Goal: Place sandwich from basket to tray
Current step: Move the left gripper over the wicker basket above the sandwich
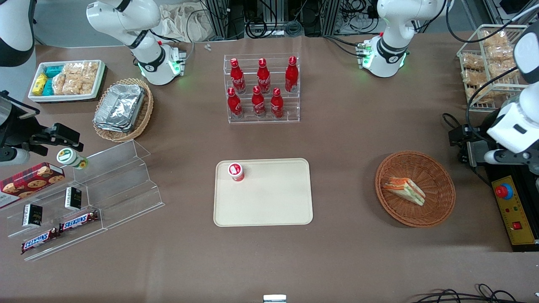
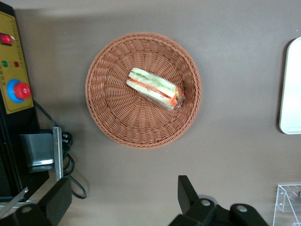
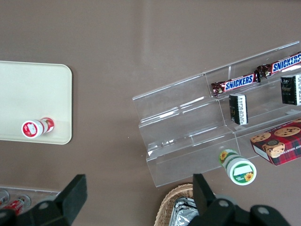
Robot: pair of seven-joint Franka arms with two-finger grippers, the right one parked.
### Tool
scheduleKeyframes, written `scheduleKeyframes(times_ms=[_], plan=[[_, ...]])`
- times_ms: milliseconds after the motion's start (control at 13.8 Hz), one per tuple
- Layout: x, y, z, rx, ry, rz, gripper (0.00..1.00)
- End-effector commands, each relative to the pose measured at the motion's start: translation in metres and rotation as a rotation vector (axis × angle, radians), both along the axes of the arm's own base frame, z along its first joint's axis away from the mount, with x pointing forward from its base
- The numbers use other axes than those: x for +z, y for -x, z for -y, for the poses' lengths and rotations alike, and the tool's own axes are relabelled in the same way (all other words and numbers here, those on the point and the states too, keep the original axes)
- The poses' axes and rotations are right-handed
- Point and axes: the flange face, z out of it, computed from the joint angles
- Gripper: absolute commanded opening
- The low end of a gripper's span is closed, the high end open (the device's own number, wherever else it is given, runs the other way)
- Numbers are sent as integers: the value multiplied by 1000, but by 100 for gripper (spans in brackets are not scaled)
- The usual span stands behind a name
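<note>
Front view: sandwich (image 1: 405, 190) lies in the reddish-brown basket (image 1: 438, 170), a bit off centre toward the 9 o'clock rim, cut face up. Basket sits on the brown desk (image 1: 349, 134) toward the working arm's end. Cream tray (image 1: 273, 202) is mid-desk, well apart from the basket, at the basket's 9 o'clock. A small red-and-white cup (image 1: 236, 171) stands on the tray near its 10 o'clock corner. Clear rack of red cola bottles (image 1: 262, 87) is at the tray's 12 o'clock, farther from the camera. Left arm's gripper (image 1: 459, 141) hangs above the desk at the basket's 1–2 o'clock, clear of the rim; jaws hard to read here. Yellow e-stop box (image 1: 511, 212) sits at the basket's 3 o'clock.

Left wrist view: camera looks straight down on the basket (image 2: 113, 117). Sandwich (image 2: 154, 88) lies inside, just right of centre, orange-red and green layers showing. Gripper (image 2: 123, 197) is above bare desk just outside the rim, touching nothing. Jaws are spread wide apart, nothing between them. Tray (image 2: 291, 84) edge shows well apart from the basket. E-stop box (image 2: 14, 66) also visible.

Right wrist view: tray (image 3: 33, 94) with the cup (image 3: 36, 127) near its edge; basket, sandwich and gripper not visible.
</note>
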Motion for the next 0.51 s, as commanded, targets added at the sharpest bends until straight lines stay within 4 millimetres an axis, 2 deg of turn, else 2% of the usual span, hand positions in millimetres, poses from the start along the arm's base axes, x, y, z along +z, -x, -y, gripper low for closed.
scheduleKeyframes(times_ms=[0,289,434], plan=[[-11,6,4,10,0,-4,100],[-46,32,4,42,2,66,100],[-66,35,5,82,0,64,100]])
